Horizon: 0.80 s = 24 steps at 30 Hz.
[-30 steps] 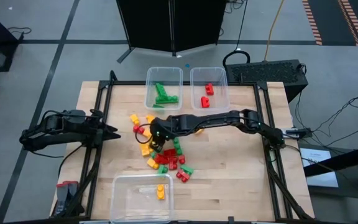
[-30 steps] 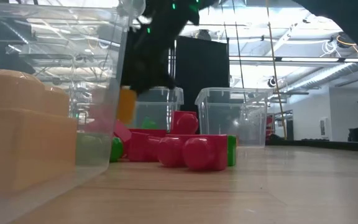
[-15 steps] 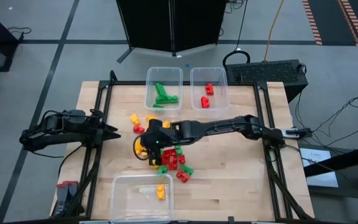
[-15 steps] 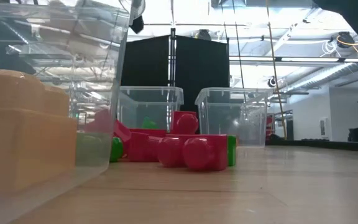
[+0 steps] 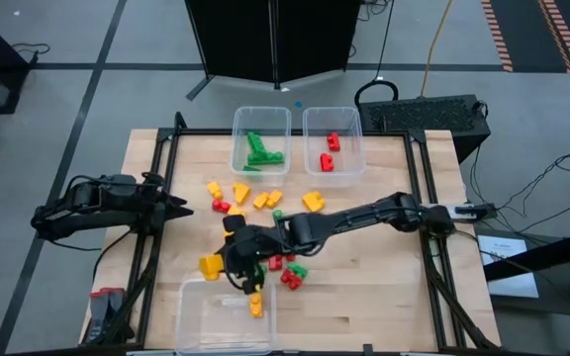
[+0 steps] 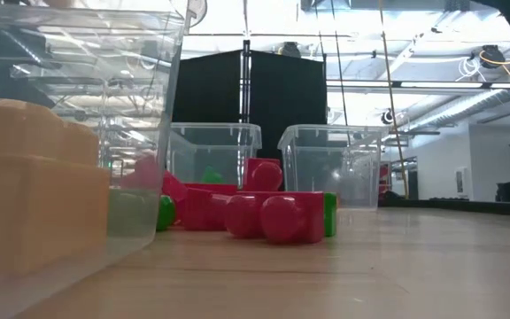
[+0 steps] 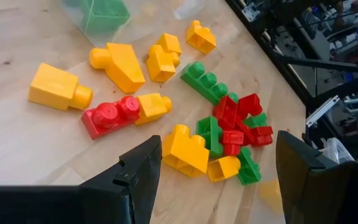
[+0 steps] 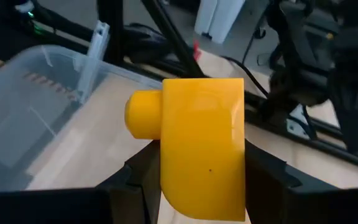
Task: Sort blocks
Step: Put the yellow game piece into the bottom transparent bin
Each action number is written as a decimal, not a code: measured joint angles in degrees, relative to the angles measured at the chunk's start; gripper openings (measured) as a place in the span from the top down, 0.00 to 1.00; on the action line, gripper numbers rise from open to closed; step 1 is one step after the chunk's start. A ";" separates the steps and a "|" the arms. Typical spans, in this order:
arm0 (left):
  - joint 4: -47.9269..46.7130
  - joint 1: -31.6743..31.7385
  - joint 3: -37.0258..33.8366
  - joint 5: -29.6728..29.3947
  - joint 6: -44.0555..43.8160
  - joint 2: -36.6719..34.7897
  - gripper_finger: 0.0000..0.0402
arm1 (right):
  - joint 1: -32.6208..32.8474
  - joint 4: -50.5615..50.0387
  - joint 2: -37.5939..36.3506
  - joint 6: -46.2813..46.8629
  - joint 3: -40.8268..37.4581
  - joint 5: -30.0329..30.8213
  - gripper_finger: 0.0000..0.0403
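Observation:
Loose red, green and yellow blocks lie on the table's middle, with a red-and-green pile (image 5: 285, 267) (image 7: 232, 124) and yellow ones (image 5: 265, 198) farther back. My right gripper (image 5: 218, 261) is shut on a yellow block (image 5: 209, 265) (image 8: 201, 146), above the table just beyond the near clear tub (image 5: 226, 314) (image 8: 36, 106). That tub holds a yellow block (image 5: 255, 305) (image 6: 34, 195). My left gripper (image 5: 181, 208) (image 7: 219, 180) waits open at the table's left side, pointing at the loose blocks. My right gripper pinches the yellow block's two opposite flat sides (image 8: 166, 162) between its two fingers (image 8: 263, 171). The fingers slant down, coming from the table's right. The block is lifted clear of the table, its round stud (image 8: 143, 115) sticking out sideways.
Two clear tubs stand at the far edge: one with green blocks (image 5: 260, 138), one with red blocks (image 5: 332, 138). In the low view red blocks (image 6: 273, 213) lie in front of them. A black frame (image 5: 161, 178) borders the table.
My right gripper has risen from the pile with the yellow block, gone toward the table's near edge and the near tub, and rolled its wrist. It has gone up out of the low view. The block hangs clear of the table.

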 joint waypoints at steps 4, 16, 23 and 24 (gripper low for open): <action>-0.02 -0.01 0.00 -0.02 0.42 -0.02 0.48 | 1.83 2.15 0.00 1.62 -0.02 0.29 0.62; -0.04 -0.01 0.00 0.09 0.36 -0.02 0.48 | 6.92 3.34 0.38 9.88 0.00 0.73 0.60; -0.04 -0.01 0.00 0.20 0.33 -0.01 0.48 | 7.08 0.53 1.67 15.49 -0.04 1.79 0.44; -0.04 -0.02 0.00 0.20 0.33 0.00 0.48 | 7.08 0.64 1.84 16.21 -0.04 1.76 0.42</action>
